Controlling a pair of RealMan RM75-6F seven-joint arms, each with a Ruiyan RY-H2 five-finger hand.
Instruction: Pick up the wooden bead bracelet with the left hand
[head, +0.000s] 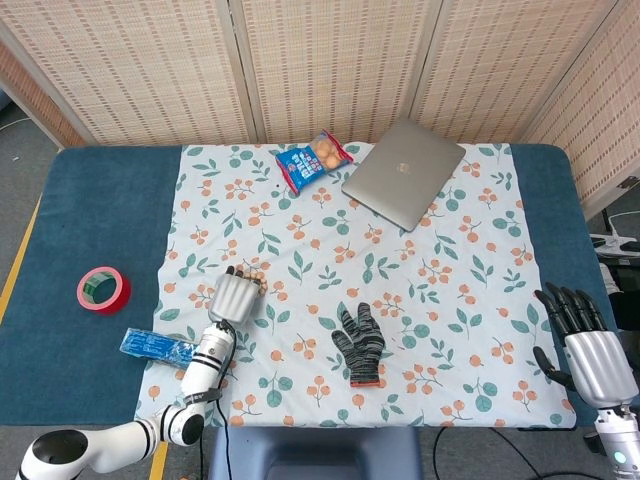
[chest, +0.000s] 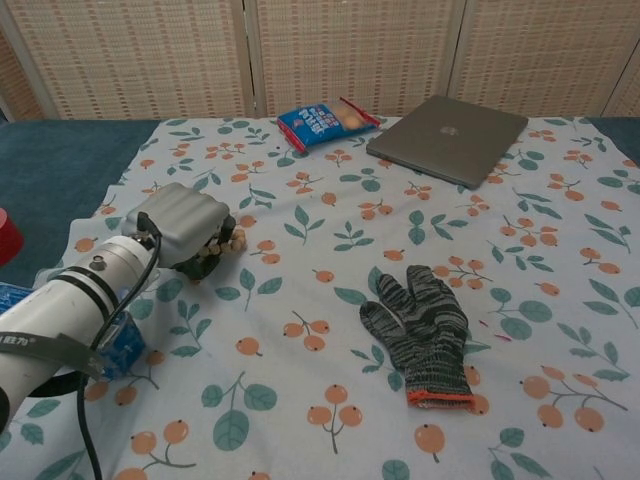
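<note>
My left hand (head: 234, 297) (chest: 185, 225) lies on the floral cloth at the left, its fingers curled around the wooden bead bracelet (chest: 230, 239). Only a few pale beads (head: 258, 282) show past the fingertips; the rest of the bracelet is hidden under the hand. My right hand (head: 588, 340) hangs at the table's right front corner with its fingers spread and nothing in it. The chest view does not show it.
A grey knit glove (head: 359, 342) (chest: 421, 327) lies right of my left hand. A silver laptop (head: 403, 172) and a blue snack bag (head: 313, 160) sit at the back. A red tape roll (head: 103, 290) and a blue packet (head: 158, 346) lie at the left.
</note>
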